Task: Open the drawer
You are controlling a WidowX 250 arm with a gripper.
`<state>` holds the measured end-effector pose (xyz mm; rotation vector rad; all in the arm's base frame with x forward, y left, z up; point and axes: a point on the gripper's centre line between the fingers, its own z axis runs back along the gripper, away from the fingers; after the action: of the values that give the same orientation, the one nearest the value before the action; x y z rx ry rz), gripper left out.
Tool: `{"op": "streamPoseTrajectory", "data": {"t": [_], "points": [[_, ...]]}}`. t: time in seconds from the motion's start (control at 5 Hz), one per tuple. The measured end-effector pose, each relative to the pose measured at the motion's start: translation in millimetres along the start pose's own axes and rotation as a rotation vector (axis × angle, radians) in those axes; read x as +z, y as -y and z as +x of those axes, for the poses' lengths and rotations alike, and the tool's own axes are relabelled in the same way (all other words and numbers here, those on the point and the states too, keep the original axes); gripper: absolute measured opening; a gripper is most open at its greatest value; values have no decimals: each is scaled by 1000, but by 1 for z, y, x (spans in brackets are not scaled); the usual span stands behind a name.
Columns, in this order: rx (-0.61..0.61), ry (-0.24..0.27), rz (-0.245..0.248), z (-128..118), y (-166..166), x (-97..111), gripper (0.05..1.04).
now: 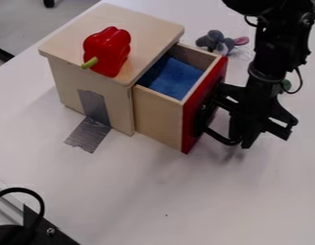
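The gripper (248, 129) hangs down at the right, just outside the red drawer front (193, 117). It overlaps the black handle (214, 134) on that front, and I cannot tell whether the two touch. The wooden drawer (158, 117) stands pulled out of the right side of the wooden box (92, 95), with its inside showing from above. Blue cloth (175, 78) lies in the drawer.
A red toy pepper (108, 51) with a green stem rests on the box top. Grey tape (90, 134) runs from the box onto the white table (185, 206). Behind the drawer lies a grey plush toy (216, 40). Black equipment (31, 229) occupies the lower left corner.
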<state>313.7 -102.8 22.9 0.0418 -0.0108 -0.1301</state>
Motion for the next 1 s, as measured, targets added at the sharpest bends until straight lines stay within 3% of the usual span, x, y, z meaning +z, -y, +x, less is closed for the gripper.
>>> {"op": "streamPoseTrajectory", "data": {"t": [0.4,0.6,0.8,1.0], "points": [[-2,21,14,8,6,2,749],[4,57,15,9,7,20,987],[6,115,9,7,10,53,998],[38,173,-30,1,11,90,998]]}}
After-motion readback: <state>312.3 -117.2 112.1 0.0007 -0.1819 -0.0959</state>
